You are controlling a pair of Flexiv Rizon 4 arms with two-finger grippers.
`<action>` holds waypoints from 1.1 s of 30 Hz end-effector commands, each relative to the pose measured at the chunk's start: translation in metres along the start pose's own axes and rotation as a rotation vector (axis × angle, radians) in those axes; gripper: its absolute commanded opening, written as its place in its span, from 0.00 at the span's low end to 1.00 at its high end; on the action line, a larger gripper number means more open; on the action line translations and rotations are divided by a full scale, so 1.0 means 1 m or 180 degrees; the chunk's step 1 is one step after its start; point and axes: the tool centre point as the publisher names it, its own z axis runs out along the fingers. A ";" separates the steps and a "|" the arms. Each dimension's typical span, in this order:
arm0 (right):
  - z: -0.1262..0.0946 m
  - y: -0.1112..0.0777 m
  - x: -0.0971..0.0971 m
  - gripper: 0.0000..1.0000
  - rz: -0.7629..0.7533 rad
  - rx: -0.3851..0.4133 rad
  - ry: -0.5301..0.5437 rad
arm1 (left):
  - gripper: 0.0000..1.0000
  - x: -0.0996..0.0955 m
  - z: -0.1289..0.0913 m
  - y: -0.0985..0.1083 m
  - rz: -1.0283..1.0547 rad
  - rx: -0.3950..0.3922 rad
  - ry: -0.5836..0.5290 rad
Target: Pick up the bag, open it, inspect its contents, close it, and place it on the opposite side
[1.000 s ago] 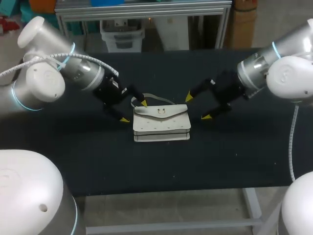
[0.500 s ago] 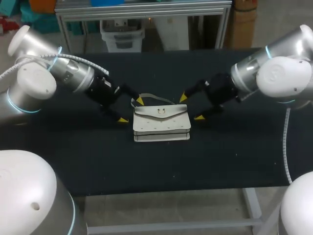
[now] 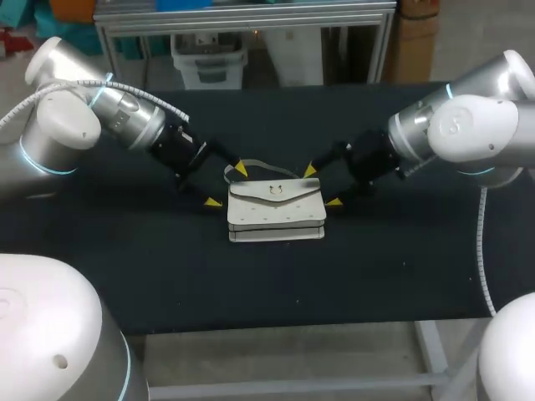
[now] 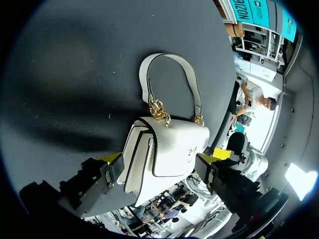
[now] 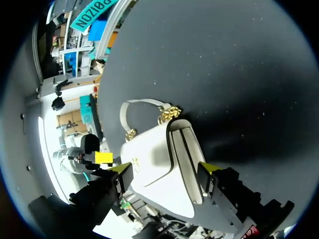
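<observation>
Soft, even indoor light.
The matte black tabletop (image 3: 267, 276) absorbs it; dark, soft shadows lie beside the white leather handbag (image 4: 172, 149).

You have a white handbag (image 3: 276, 210) lying flat near the middle of the black desk (image 3: 167, 267), with its flap (image 4: 180, 144) shut and the gold ring clasp (image 3: 273, 190) facing up. Its white handle (image 4: 146, 74), joined by gold chain links (image 4: 159, 110), lies flat on the desk at the handbag's far side.
</observation>
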 end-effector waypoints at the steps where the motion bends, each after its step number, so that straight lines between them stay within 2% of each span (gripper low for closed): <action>1: 0.003 0.005 -0.004 0.83 0.0033 0.0023 0.0064 | 0.97 0.002 0.003 -0.010 -0.0027 -0.0218 0.0012; 12: 0.004 0.017 0.002 0.69 0.0112 0.0022 0.0166 | 0.95 0.001 0.002 -0.014 -0.0139 -0.0316 0.0019; 19: 0.016 0.022 0.007 0.49 0.0116 0.0090 0.0115 | 0.91 0.004 0.005 -0.018 -0.0137 -0.0379 -0.0006; 24: 0.024 0.021 0.004 0.47 0.0137 0.0129 0.0092 | 0.87 0.005 0.011 -0.021 -0.0153 -0.0458 -0.0022; 25: 0.026 0.021 0.003 0.47 0.0141 0.0137 0.0088 | 0.82 0.006 0.013 -0.021 -0.0157 -0.0465 -0.0029; 29: 0.027 0.020 0.001 0.43 0.0143 0.0146 0.0075 | 0.22 0.006 0.016 -0.022 -0.0162 -0.0494 -0.0047; 30: 0.026 0.020 0.000 0.42 0.0141 0.0145 0.0076 | 0.00 0.005 0.017 -0.022 -0.0159 -0.0499 -0.0048; 33: 0.026 0.019 -0.001 0.38 0.0120 0.0128 0.0076 | 0.00 0.004 0.019 -0.020 -0.0151 -0.0499 -0.0047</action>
